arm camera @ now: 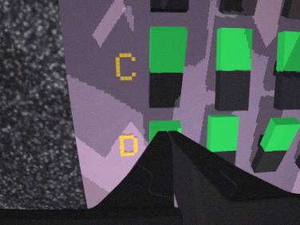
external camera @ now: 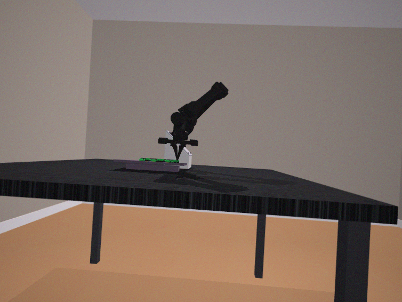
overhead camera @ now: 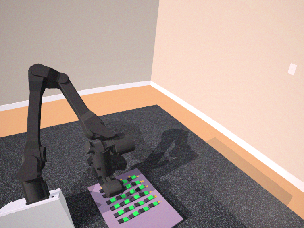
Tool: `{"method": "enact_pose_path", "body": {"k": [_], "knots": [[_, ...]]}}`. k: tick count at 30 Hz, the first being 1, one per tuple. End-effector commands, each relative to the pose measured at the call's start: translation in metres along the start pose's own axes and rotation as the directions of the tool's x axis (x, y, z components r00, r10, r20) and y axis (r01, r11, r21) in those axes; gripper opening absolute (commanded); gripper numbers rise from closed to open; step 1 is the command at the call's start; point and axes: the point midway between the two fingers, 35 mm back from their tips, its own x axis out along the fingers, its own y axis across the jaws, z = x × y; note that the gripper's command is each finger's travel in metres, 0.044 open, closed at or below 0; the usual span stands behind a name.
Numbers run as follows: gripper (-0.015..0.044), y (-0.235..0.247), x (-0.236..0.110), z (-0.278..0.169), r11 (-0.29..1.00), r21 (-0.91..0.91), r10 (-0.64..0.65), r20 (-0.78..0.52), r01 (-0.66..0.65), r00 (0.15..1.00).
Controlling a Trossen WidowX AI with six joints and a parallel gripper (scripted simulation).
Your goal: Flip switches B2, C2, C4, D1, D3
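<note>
Two fingers pressed flat together make a single dark wedge of the jaws, clenched on nothing and used as a poking tip. In the wrist view that tip sits over the green end of the D1 switch (arm camera: 159, 127), just right of the yellow letter D (arm camera: 128, 144) printed on the panel (arm camera: 85, 69); whether it is already touching the rocker or a hair above it cannot be told from here. Taking that D as the landmark, the C1 switch (arm camera: 167, 66) lies directly beyond it with its green half away from the arm, the D2 switch (arm camera: 222, 135) stands to the right of D1, and the D3 switch (arm camera: 274, 140) further right looks tilted. The side view shows the closed fingertips (external camera: 177, 157) down at the level of the green rocker row, at the right end of the purple panel (external camera: 152, 167) lying on the black counter (external camera: 292, 195). From above, the wrist (overhead camera: 111, 187) hides part of the panel's far-left side, so rows C and D there cannot be checked. The step in hand is probably the D1 press. The main hazards: the wedge is broad behind its point, so a slightly off-centre descent could clip D2 or drag onto C1 and flip a switch meant to stay put; pressing the lowered end instead of the raised one would do nothing; pushing too deep could shove the panel along the counter.
</note>
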Motion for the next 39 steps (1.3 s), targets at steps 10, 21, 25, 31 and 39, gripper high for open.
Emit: {"method": "enact_pose_path", "body": {"k": [10,21,25,31,39], "knots": [[0.0,0.0002,0.0027,-0.0009,1.0,0.006,0.005,-0.004,-0.005,1.0],[0.0,0.0002,0.0042,-0.0009,1.0,0.006,0.005,-0.004,-0.005,1.0],[0.0,0.0003,0.0047,-0.0009,1.0,0.006,0.005,-0.004,-0.005,1.0],[0.0,0.0003,0.0055,-0.0009,1.0,0.006,0.005,-0.004,-0.005,1.0],[0.0,-0.0006,-0.0033,0.0009,1.0,0.001,-0.001,0.004,0.001,1.0]]}}
